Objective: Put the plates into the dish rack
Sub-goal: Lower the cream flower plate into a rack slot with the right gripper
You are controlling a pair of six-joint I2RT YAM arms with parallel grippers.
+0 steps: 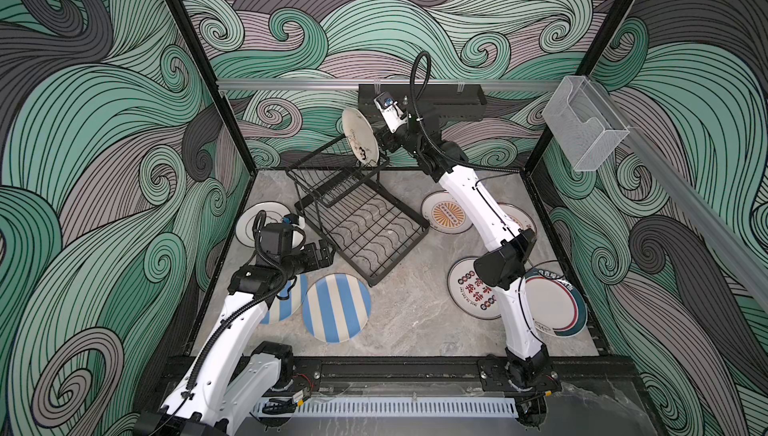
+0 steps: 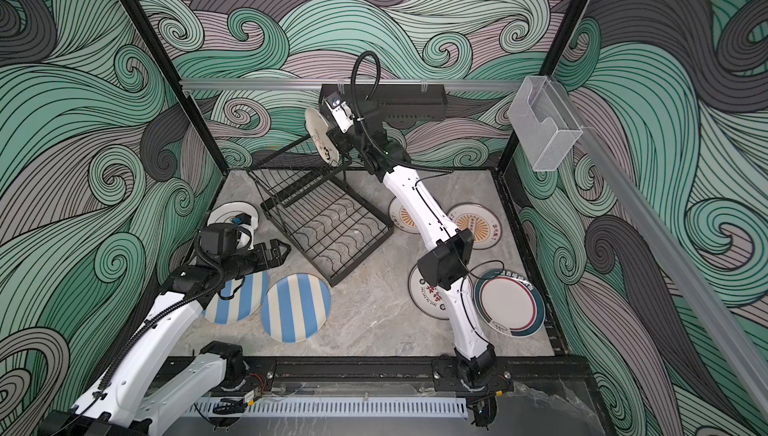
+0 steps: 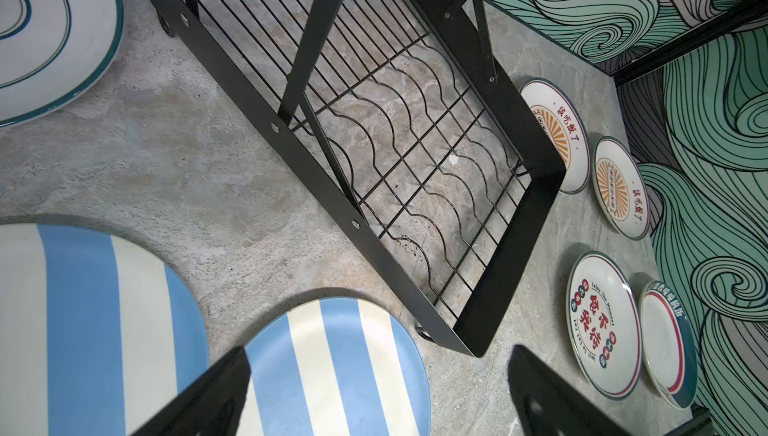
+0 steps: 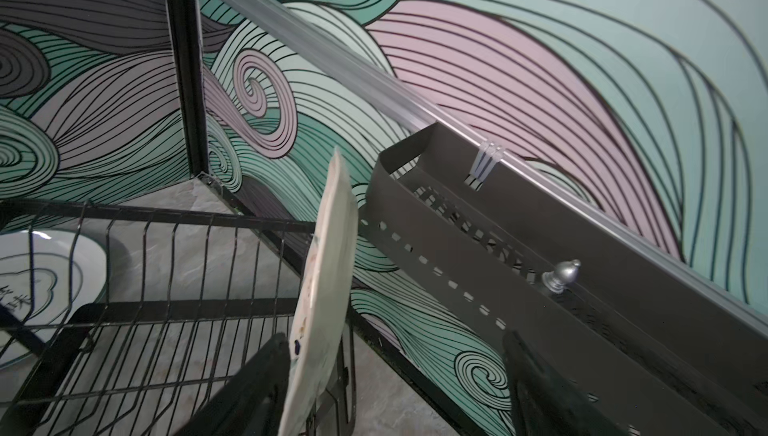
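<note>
The black wire dish rack (image 1: 361, 226) (image 2: 328, 226) (image 3: 316, 188) stands at the back middle of the table. A cream doodled plate (image 1: 360, 135) (image 2: 322, 136) (image 4: 328, 271) stands on edge at the end of its raised tier (image 4: 166, 288). My right gripper (image 1: 381, 142) (image 2: 343, 145) (image 4: 392, 342) is open around that plate's rim, one finger beside it and the other well apart. My left gripper (image 1: 326, 251) (image 2: 282, 251) (image 3: 378, 355) hovers open and empty above two blue-and-cream striped plates (image 1: 336, 307) (image 1: 284, 298) (image 3: 336, 371).
More plates lie flat: a teal-lined one (image 1: 257, 221) at left, two sunburst ones (image 1: 446, 212) (image 1: 515, 215), a red-black character one (image 1: 469, 288) and a teal-rimmed one (image 1: 555, 307) at right. A perforated black tray (image 1: 449, 101) and a clear box (image 1: 582, 130) hang on the rails.
</note>
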